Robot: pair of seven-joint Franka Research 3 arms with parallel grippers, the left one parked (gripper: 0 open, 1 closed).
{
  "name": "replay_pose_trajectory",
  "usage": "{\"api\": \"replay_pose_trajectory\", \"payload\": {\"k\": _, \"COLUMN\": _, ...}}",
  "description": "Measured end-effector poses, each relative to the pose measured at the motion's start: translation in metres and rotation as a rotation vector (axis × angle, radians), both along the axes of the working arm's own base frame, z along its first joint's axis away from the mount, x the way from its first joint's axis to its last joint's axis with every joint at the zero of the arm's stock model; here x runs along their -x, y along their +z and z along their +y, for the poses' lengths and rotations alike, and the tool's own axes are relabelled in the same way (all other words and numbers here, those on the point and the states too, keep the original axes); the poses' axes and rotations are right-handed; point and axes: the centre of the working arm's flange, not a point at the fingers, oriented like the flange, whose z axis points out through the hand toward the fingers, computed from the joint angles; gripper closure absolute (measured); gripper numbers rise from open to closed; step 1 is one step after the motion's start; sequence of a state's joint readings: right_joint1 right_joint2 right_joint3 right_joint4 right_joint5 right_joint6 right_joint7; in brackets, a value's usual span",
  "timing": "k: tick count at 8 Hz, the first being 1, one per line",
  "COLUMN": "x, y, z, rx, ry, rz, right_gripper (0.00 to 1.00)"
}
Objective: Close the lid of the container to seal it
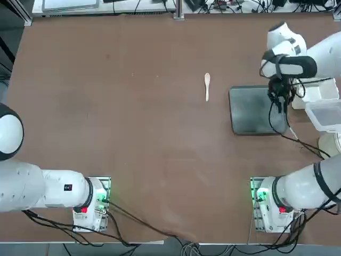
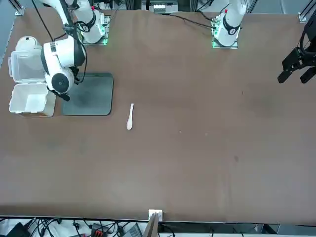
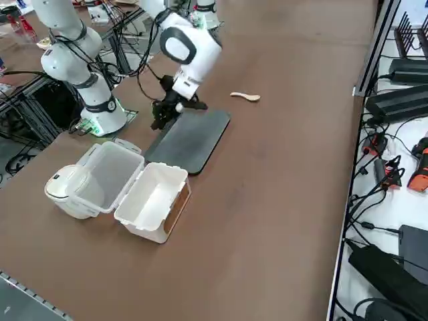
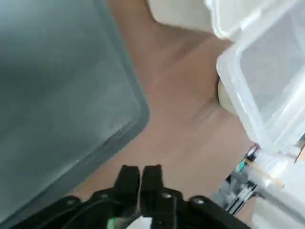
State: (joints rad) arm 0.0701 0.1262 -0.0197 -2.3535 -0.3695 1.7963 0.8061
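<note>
From overhead, the container (image 1: 322, 90) and its open lid (image 1: 327, 115) sit at the table's right edge, beside the grey tray (image 1: 254, 110). The side view shows the round cream object (image 3: 65, 189) against the lid. The wrist view shows the right gripper (image 4: 140, 177) clenched on nothing, over the tray's edge; no writing is legible.

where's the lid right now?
The lid lies flipped open beside the container, near the right edge of the top view, past the grey tray. The shut right gripper hangs over the tray's edge.
</note>
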Motion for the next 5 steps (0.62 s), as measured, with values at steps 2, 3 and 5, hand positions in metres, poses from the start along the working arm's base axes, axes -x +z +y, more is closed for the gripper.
{"api": "replay_pose_trajectory", "payload": {"k": 2, "x": 0.02, "y": -0.026, "z": -0.027, "rx": 0.048, "ry": -0.097, "rz": 0.02, "right_gripper": 0.99}}
{"api": "replay_pose_trajectory", "payload": {"k": 3, "x": 0.033, "y": -0.044, "z": -0.031, "rx": 0.103, "ry": -0.09, "rz": 0.015, "right_gripper": 0.99}}
{"api": "replay_pose_trajectory", "payload": {"k": 5, "x": 0.069, "y": -0.082, "z": -0.028, "rx": 0.283, "ry": -0.037, "rz": -0.007, "right_gripper": 0.99}}
